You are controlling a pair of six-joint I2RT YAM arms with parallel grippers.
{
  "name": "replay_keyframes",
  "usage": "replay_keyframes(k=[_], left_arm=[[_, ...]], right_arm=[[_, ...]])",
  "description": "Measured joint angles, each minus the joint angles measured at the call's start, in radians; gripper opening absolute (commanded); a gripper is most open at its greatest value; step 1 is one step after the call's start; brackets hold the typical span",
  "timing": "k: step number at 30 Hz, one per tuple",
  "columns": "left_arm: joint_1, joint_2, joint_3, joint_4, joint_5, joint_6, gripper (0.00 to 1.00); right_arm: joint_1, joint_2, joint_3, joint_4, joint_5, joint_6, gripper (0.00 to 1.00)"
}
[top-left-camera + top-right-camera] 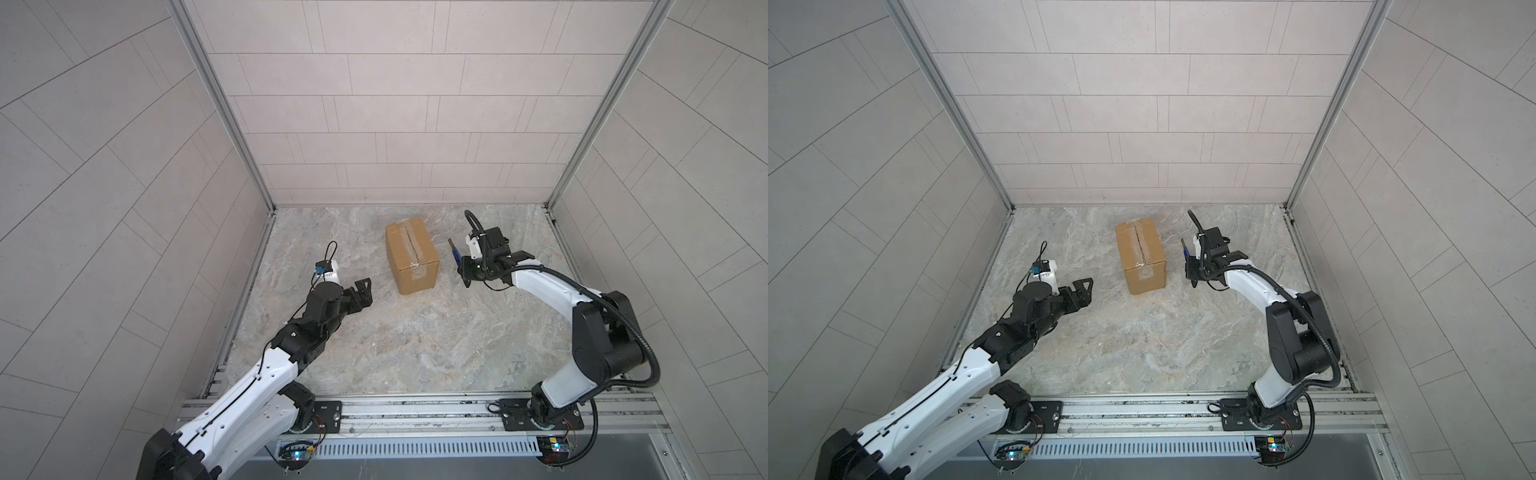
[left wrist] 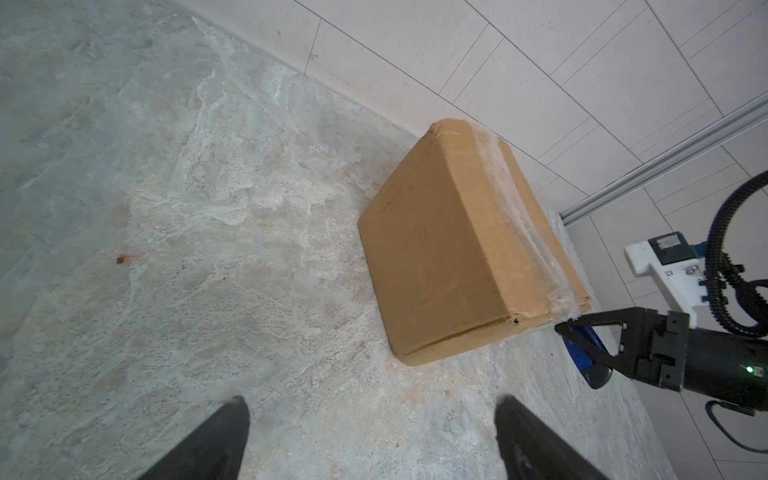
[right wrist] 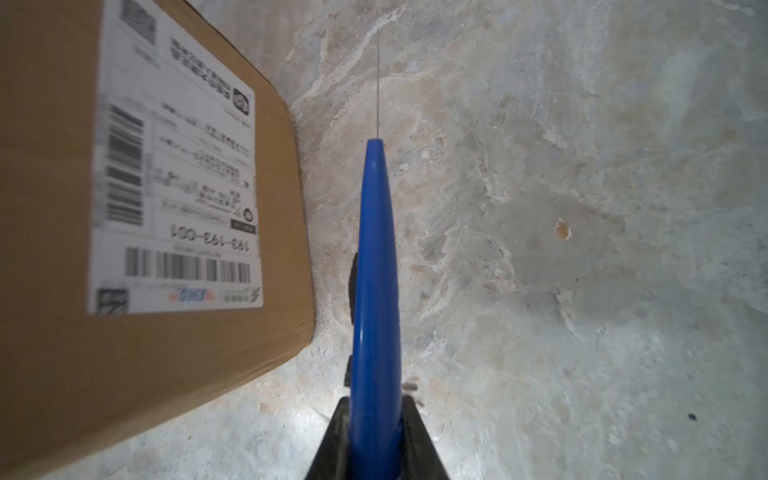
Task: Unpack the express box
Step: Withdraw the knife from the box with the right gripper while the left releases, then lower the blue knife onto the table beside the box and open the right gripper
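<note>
Box sits upright on the tabletop, mid-width and toward the back, seen in both top views. Flaps lie flat and closed, with clear tape running along the top seam and down the near face; a dark line shows along the seam, but I can't tell if the tape is slit there. A shipping label is on the side facing the right arm. Nothing is out of the box and no contents are visible, so the task looks like it is at an early stage. Opening the seam, folding the flaps back and taking the contents out all seem left to do. Right end effector is just beside the box on its right, not touching it. It is clamped on the blue handle of a knife, whose thin blade points away from the wrist along the box's side, clear of the cardboard. Left end effector is to the box's left, apart from it, with fingers spread wide, holding nothing and aimed at the box. Likely roles: left braces the box, right cuts the tape.
</note>
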Motion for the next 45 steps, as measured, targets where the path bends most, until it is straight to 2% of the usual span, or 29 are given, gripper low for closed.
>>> replay_keyframes(k=[7, 14, 21, 30, 40, 45], left_arm=[[0.000, -0.021, -0.015, -0.021, -0.017, -0.021, 0.95], [0.000, -0.027, -0.015, -0.026, -0.025, -0.030, 0.96], [0.000, -0.026, -0.015, -0.027, -0.028, -0.036, 0.96], [0.000, -0.023, -0.015, -0.027, -0.031, -0.036, 0.96], [0.000, -0.023, -0.015, -0.027, -0.035, -0.036, 0.96], [0.000, -0.023, -0.015, -0.027, -0.035, -0.036, 0.96]], right_arm=[[-0.034, 0.151, 0.002, 0.103, -0.023, 0.000, 0.00], [-0.058, 0.199, 0.004, 0.219, -0.068, 0.024, 0.00], [-0.060, 0.225, 0.002, 0.267, -0.064, 0.043, 0.00], [-0.060, 0.225, -0.011, 0.282, -0.017, 0.049, 0.22], [-0.031, 0.225, -0.009, 0.203, 0.111, 0.006, 0.26], [-0.026, 0.224, -0.007, 0.199, 0.123, -0.007, 0.33]])
